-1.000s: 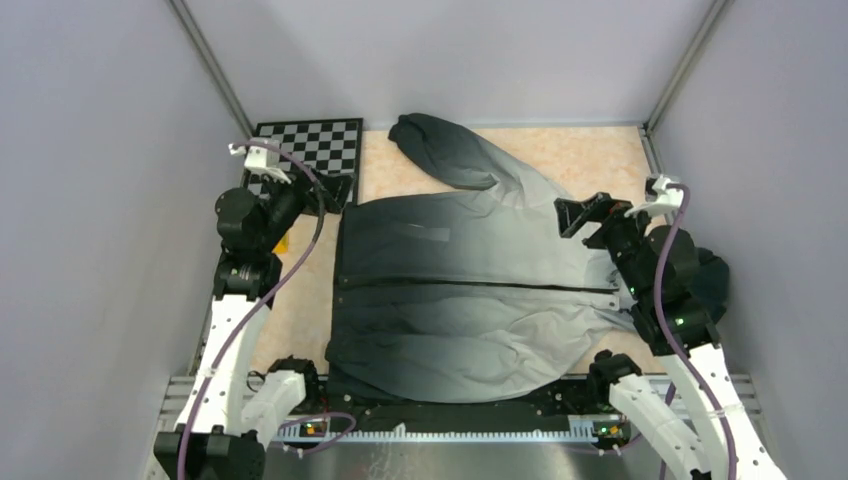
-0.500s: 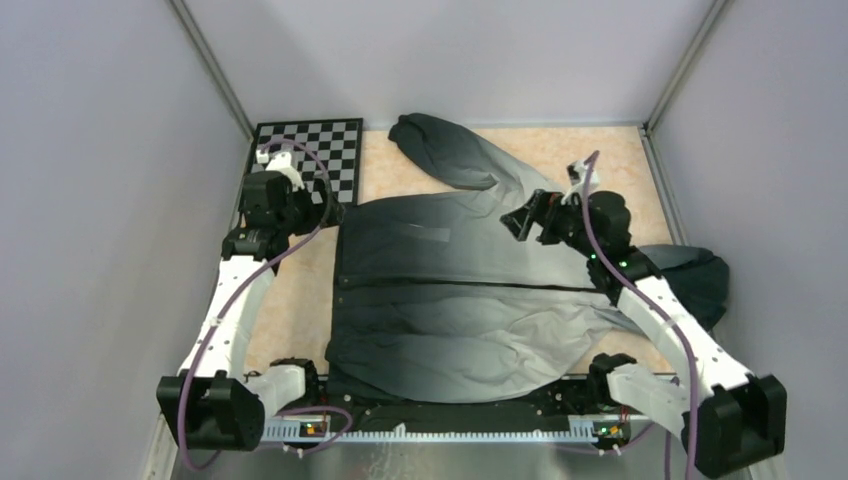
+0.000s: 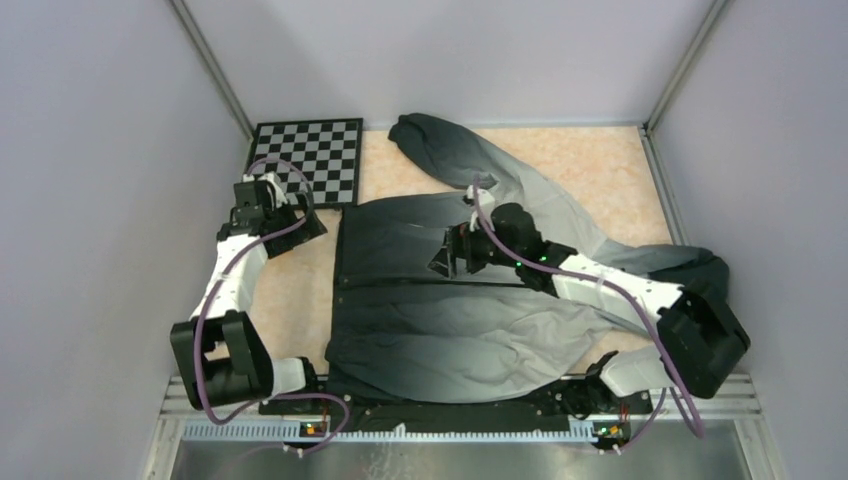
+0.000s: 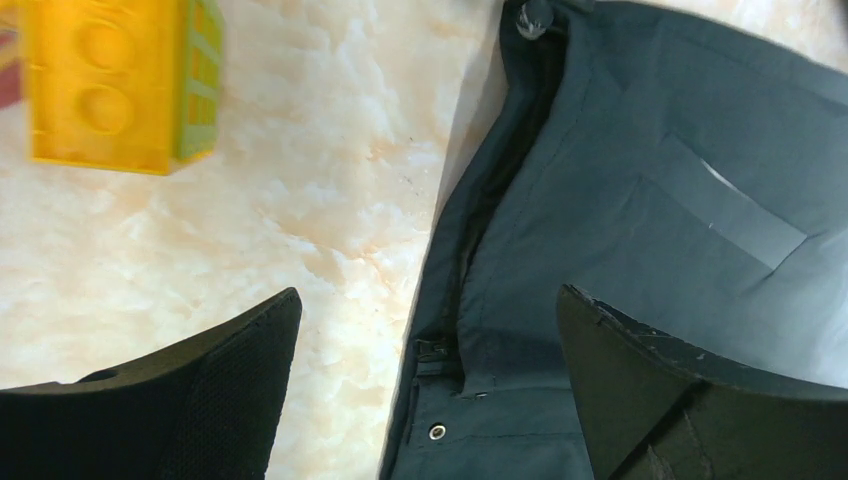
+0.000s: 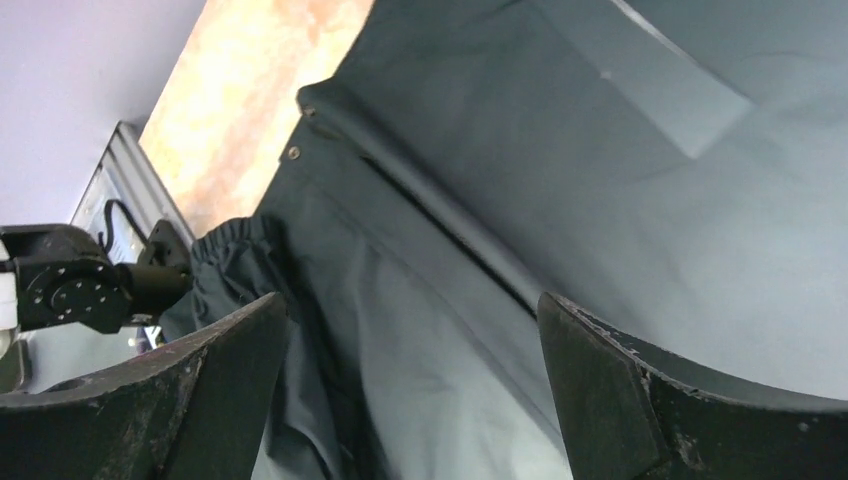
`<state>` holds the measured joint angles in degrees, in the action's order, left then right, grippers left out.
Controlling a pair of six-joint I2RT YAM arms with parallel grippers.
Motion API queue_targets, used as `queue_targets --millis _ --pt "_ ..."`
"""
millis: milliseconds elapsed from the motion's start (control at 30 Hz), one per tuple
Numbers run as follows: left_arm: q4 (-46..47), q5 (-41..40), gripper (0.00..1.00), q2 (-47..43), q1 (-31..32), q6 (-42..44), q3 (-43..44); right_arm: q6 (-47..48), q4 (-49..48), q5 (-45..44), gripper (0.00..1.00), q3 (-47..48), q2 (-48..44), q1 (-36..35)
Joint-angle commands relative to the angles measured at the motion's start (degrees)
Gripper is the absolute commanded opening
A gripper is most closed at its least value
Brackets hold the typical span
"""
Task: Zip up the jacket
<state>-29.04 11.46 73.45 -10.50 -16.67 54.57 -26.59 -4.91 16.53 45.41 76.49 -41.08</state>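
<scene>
Left claw (image 4: 428, 298) gapes beside jacket (image 3: 420, 330); right claw (image 5: 410, 300) gapes above it.

Robotics lab test cell: plain grey enclosure walls (image 3: 90, 200), aluminium frame posts (image 3: 216, 75), calibration checkerboard (image 3: 310, 155) at upper left, marbled tabletop (image 3: 600, 160)

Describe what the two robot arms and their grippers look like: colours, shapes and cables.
Both arms, the left arm and right arm, have white link shells between bulky black joint housings, with a purple cable looping along each. The left gripper and right gripper are black; their fingers are broad, wedge-shaped, with a finely textured inner face.
</scene>
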Motion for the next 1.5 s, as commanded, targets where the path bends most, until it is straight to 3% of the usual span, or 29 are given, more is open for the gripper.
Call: queue_targets --millis 0,100,300,600,833,967,1167,1333,1467 --pt "-1.7 4.0 0.99 3.5 -0.1 1.9 1.5 1.5 -4.9 -1.4 0.91 5.8 4.4 -5.8" --pt "-0.3 5.0 0.98 4.9 0.0 3.2 0.6 2.5 -5.8 -2.7 0.85 8.4 8.2 -9.7" --pt "6.4 17.3 0.78 6.1 0.7 4.4 -4.7 1.0 -6.5 -1.5 0.67 15.1 18.0 -10.8" --pt "3.7 18.4 0.70 9.9 4.7 6.6 -4.7 0.0 -11.7 2.1 0.56 21.2 28.7 -11.3" --pt "3.1 18.4 0.73 12.4 7.5 6.0 -5.2 6.0 -13.5 0.1 0.58 21.9 32.2 -13.9" --pt "3.3 20.9 0.67 14.6 8.1 5.9 -5.0 8.1 -11.2 -0.9 0.58 24.0 34.4 -14.4" --pt "4.4 23.4 0.48 14.1 8.0 5.8 -4.9 9.3 -12.9 -0.7 0.59 23.8 35.6 -14.5" --pt "5.1 26.2 0.24 13.5 8.1 6.0 -5.0 12.3 -12.4 -0.5 0.65 25.1 36.7 -14.5" --pt "5.7 27.3 0.14 12.7 8.1 6.0 -5.1 15.3 -14.7 0.6 0.70 25.8 37.7 -14.4"
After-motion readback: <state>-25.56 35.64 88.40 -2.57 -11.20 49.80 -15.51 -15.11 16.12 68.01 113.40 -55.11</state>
